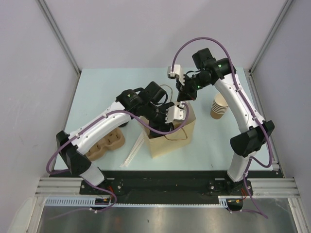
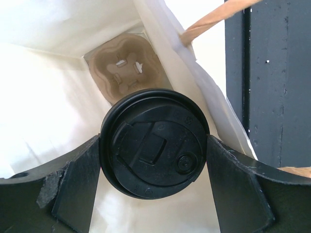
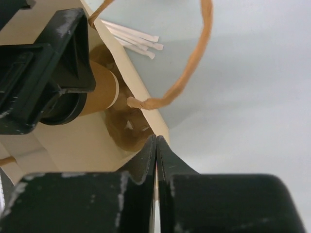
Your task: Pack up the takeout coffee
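The takeout coffee, a brown cup with a black lid, hangs inside the open kraft paper bag. My left gripper is shut on it at the lid, one finger on each side, and reaches down into the bag. A moulded pulp cup carrier lies at the bag's bottom below the cup, apart from it. My right gripper is shut on the bag's upper rim at its far side. The cup body is hidden in the top view.
A stack of lidless tan cups stands right of the bag. A second pulp carrier lies at the left. White sticks lie left of the bag, also in the right wrist view. The bag's twine handle loops outward.
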Controlling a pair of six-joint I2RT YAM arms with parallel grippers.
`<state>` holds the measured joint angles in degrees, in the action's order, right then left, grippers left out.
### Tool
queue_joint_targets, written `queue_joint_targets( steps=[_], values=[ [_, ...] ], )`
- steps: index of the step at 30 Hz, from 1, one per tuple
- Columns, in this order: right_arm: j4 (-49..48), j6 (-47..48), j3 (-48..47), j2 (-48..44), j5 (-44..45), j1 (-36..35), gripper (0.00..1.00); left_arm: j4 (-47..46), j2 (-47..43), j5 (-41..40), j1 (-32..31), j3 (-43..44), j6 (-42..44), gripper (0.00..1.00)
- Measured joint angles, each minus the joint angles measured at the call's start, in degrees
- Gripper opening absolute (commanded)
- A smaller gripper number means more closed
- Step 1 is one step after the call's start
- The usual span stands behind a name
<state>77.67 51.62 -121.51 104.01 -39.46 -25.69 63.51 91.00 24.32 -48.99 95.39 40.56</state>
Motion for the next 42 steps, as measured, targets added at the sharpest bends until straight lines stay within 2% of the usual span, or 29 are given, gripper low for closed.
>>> queue_joint_targets(
  steps=[6, 12, 14, 15, 16, 23, 27, 30, 33, 34, 37, 42],
  values=[
    [-0.46, -1.51, 1.99, -1.33, -0.63, 1.79, 0.00, -0.31, -0.72, 0.02, 0.85, -0.04, -0.07, 0.14],
    [-0.44, -4.28, 8.87, -8.83, -0.90, 2.56, 0.02, -0.37, -0.72, 0.04, 1.36, -0.02, -0.04, 0.14],
    [-0.13, -5.27, 11.02, -11.39, -0.81, 2.43, 0.43, -0.37, -0.70, 0.07, 1.38, -0.02, -0.02, 0.14],
    [0.13, -6.05, 11.54, -12.09, -0.74, 2.29, 0.61, -0.35, -0.70, 0.09, 1.40, 0.02, 0.00, 0.14],
    [0.31, -6.40, 11.98, -12.74, -0.66, 2.19, 0.73, -0.39, -0.70, 0.09, 1.40, 0.09, 0.00, 0.14],
    [0.44, -7.23, 10.93, -11.26, -0.04, 2.14, 0.79, -0.39, -0.68, 0.20, 1.51, 0.37, 0.02, 0.14],
    [0.15, -7.30, 9.51, -8.33, -0.02, 2.14, 0.76, -0.44, -0.68, 0.26, 1.51, 0.39, 0.00, 0.14],
    [0.02, -7.26, 9.55, -6.75, 0.00, 1.75, 0.70, -0.90, -0.68, 0.28, 1.51, 0.37, -0.02, 0.13],
    [-0.20, -7.06, 10.73, -6.12, -0.07, 1.03, 0.44, -2.36, -0.74, 0.28, 1.51, -0.42, -0.13, 0.13],
    [-0.13, -7.15, 11.67, -6.14, -0.11, 0.61, 0.28, -2.95, -0.79, 0.26, 1.51, -1.05, -0.17, 0.13],
    [-0.02, -6.99, 13.38, -6.14, -0.26, -0.24, 0.00, -4.37, -1.27, 0.02, 1.51, -3.61, -0.37, 0.13],
    [-0.26, -8.63, 13.62, -6.75, 0.33, -0.72, 0.00, -6.60, -3.19, -0.31, 1.51, -7.45, -0.85, 0.13]
  ],
)
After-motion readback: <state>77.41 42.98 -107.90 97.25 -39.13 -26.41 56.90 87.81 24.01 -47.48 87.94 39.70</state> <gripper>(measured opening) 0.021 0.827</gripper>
